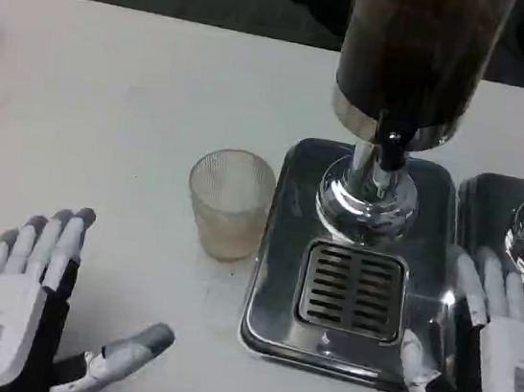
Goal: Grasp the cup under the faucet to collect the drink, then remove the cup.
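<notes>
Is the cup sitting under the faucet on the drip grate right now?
No. The cup stands on the white table left of the dispenser tray, beside the grate, not on it.

Even, bright overhead light on the white worktop (112,89) — soft shadows only. Glare streaks the chrome tray (273,294); the whole picture is slightly blurred, blocky.
</notes>
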Controlling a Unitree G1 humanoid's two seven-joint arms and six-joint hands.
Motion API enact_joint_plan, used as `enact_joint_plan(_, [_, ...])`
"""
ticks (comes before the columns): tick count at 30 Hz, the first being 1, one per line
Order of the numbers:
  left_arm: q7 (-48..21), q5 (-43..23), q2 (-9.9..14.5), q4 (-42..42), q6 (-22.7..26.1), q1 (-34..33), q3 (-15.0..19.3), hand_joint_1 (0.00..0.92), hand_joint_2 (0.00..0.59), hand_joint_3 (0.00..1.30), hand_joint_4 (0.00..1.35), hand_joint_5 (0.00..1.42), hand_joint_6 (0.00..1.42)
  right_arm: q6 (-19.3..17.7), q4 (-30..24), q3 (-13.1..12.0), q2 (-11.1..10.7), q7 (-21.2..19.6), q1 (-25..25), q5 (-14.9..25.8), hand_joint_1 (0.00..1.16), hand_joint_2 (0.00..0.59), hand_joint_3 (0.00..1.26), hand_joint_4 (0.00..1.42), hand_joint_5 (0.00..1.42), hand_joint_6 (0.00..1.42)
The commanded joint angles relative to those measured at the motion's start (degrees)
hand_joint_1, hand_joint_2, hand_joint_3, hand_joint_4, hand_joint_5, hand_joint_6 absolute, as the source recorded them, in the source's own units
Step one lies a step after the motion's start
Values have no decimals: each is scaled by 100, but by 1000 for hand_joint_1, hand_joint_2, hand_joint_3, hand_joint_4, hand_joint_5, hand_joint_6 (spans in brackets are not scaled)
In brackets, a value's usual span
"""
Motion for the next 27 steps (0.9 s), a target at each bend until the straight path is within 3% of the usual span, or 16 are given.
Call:
enact_joint_plan(1, [-16,29,6,-11,9,-18,-25,0,68,0,0,0,0,-50,13,17,-23,-3,-74,-2,239,535,75,0,0,0])
enact_joint_plan(13, [72,39,29,28,-26,-158,17,0,64,0,0,0,0,-24,164,2,3,5,-230,37,239,535,82,0,0,0])
enact_joint_plan(19, [115,-129,130,8,-249,-383,216,0,40,0,0,0,0,23,222,13,30,23,-323,14,247,537,83,0,0,0])
enact_joint_plan(27, [224,-715,157,666,-899,-977,461,0,2,0,0,0,0,199,15,63,76,43,-185,-93,258,537,86,0,0,0])
